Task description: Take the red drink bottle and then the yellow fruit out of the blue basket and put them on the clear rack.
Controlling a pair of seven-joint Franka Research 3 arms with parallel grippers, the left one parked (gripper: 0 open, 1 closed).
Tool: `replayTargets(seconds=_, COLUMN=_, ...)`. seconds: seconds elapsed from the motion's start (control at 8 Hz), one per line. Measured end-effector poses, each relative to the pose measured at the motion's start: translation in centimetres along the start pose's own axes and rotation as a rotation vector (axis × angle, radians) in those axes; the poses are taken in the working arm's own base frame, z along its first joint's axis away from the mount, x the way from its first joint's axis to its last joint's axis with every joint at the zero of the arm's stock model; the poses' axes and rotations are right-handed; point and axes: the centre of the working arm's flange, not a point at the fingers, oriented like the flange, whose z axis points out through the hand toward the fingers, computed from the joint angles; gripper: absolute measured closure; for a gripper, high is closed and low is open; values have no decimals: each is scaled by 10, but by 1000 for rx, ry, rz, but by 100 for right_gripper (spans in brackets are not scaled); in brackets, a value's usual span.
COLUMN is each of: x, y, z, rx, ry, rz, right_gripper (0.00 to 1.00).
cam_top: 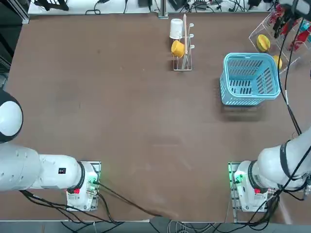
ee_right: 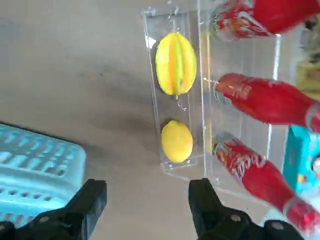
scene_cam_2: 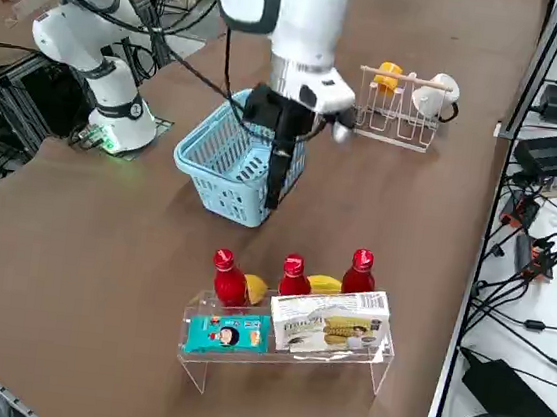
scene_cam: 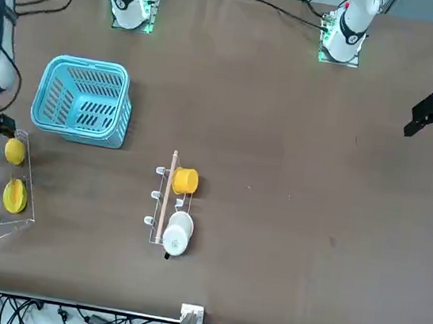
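Note:
The blue basket (cam_top: 226, 77) (scene_cam: 86, 62) (scene_cam_2: 225, 167) stands empty at the table's far right. Beside it, the clear rack (scene_cam_2: 282, 358) (ee_right: 172, 167) (scene_cam: 28, 185) carries three alike red drink bottles (scene_cam_2: 294, 276) (ee_right: 270, 100) on its upper tier. On its lower tier lies the small yellow fruit (ee_right: 176, 141) (scene_cam_2: 255, 288) (scene_cam: 14, 151) (cam_top: 277, 61). My right gripper (ee_right: 147, 200) (scene_cam_2: 276, 190) hangs open and empty between the basket and the rack, just above the yellow fruit's end of the rack.
A larger ribbed yellow fruit (ee_right: 175, 63) (scene_cam: 14, 195) lies next to the small one. A teal packet (scene_cam_2: 226, 333) and a white box (scene_cam_2: 331, 325) lean on the rack's front. A thin peg stand (cam_top: 183, 46) holds a yellow cup (cam_top: 178, 48) and a white cup (cam_top: 176, 28).

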Motion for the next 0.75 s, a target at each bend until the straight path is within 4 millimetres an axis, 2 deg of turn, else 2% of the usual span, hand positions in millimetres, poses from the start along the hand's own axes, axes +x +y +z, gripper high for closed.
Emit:
replayTargets(seconds=0.38, x=-15, y=-36, z=-77, rx=111, ry=81, rz=165, right_gripper=0)
replayTargets(seconds=0.75, x=-46, y=-43, z=-136, rx=207, ry=150, rz=218, right_gripper=0)
